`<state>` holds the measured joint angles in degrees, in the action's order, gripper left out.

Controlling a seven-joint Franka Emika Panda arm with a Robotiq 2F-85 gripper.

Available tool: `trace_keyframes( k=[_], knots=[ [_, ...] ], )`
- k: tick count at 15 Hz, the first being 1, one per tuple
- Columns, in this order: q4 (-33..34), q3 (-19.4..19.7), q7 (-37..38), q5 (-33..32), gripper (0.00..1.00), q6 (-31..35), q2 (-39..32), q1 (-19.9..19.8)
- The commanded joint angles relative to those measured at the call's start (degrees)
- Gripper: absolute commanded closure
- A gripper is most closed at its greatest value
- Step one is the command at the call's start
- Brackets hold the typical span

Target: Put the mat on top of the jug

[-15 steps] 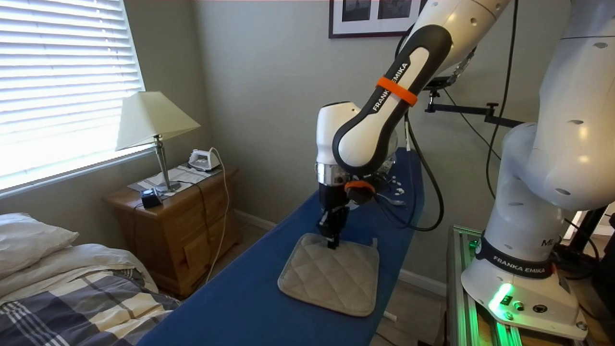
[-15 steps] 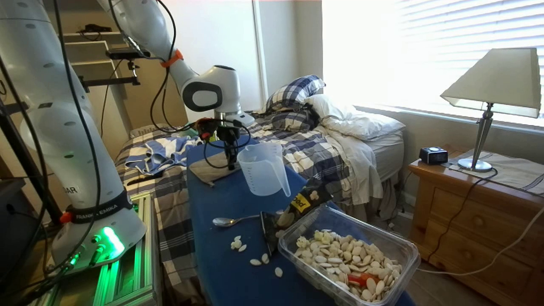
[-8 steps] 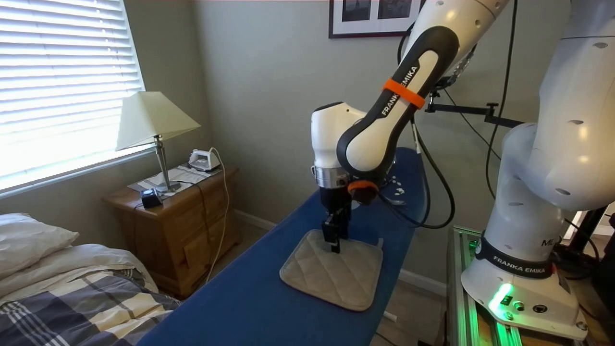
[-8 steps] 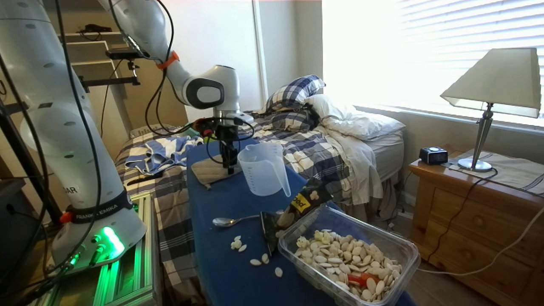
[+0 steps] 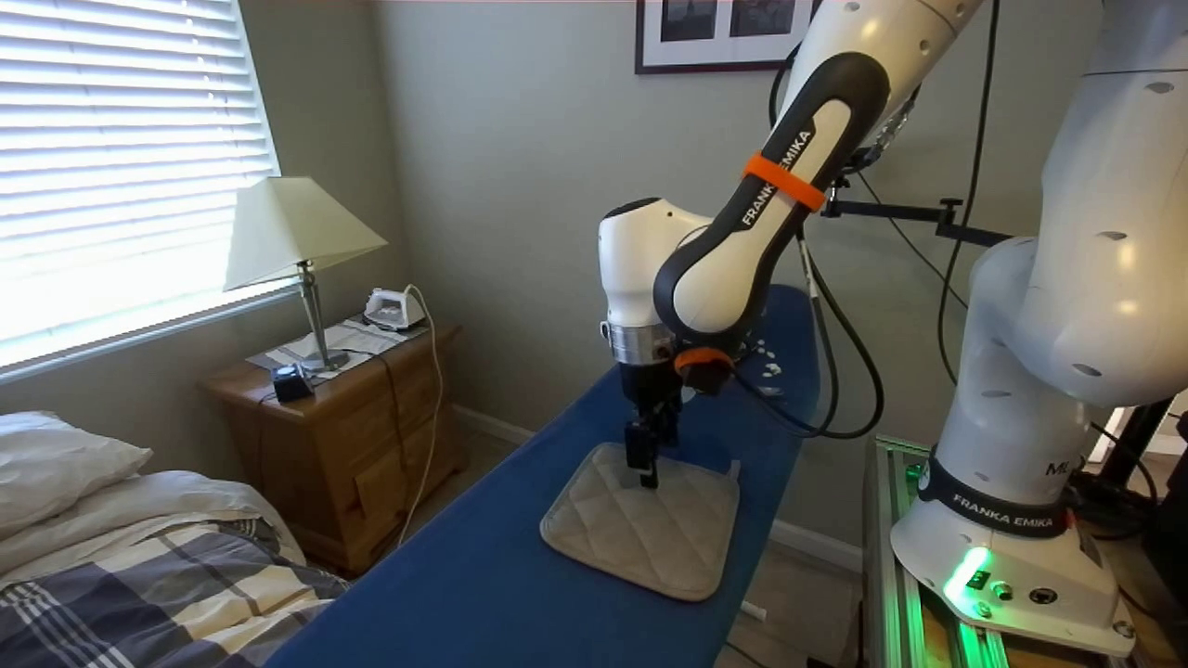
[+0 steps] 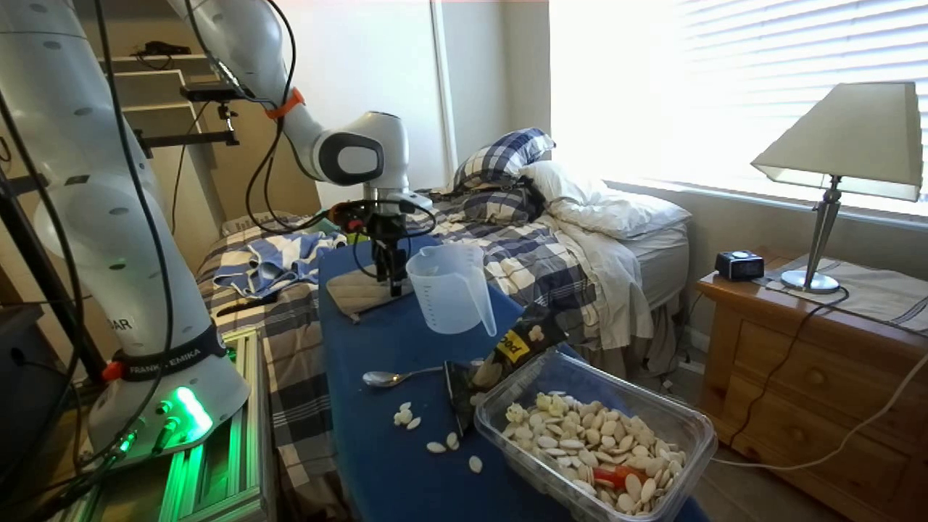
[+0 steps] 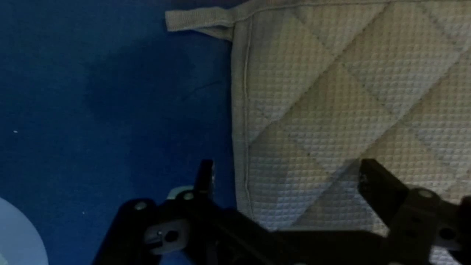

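Two fingers [image 7: 381,187] of the end effector [image 7: 286,175] hang wide apart, holding nothing, astride an edge of the mat [image 7: 312,110] lying flat beneath. A good grip likely means pressing low before pinching up fabric, then lifting above the jug [image 6: 446,293] near the fingers.

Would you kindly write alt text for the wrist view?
An open black gripper straddles the left edge of a quilted beige potholder, whose hanging loop juts leftward over blue fabric. Part of a pale jug shows at lower left.
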<state>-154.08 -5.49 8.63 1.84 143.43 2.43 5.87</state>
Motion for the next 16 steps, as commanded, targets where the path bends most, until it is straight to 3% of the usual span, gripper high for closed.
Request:
trace_keyframes(
  k=[1,2,4,5,15,16],
  knots=[
    [-0.06,0.36,-0.72,-0.51,0.0,-0.2,-0.86,-0.62],
    [-0.22,0.38,-0.81,-0.39,0.01,0.01,-1.07,-0.65],
    [-0.41,0.45,-0.95,-0.31,0.26,0.2,-1.72,-0.7],
    [-0.41,0.45,-0.96,-0.36,0.29,0.38,-1.97,-0.69],
    [-0.24,-0.71,0.02,1.17,0.97,-2.0,1.92,0.39],
    [-0.12,-0.84,0.01,1.2,1.0,-2.35,2.46,0.49]
  ],
)
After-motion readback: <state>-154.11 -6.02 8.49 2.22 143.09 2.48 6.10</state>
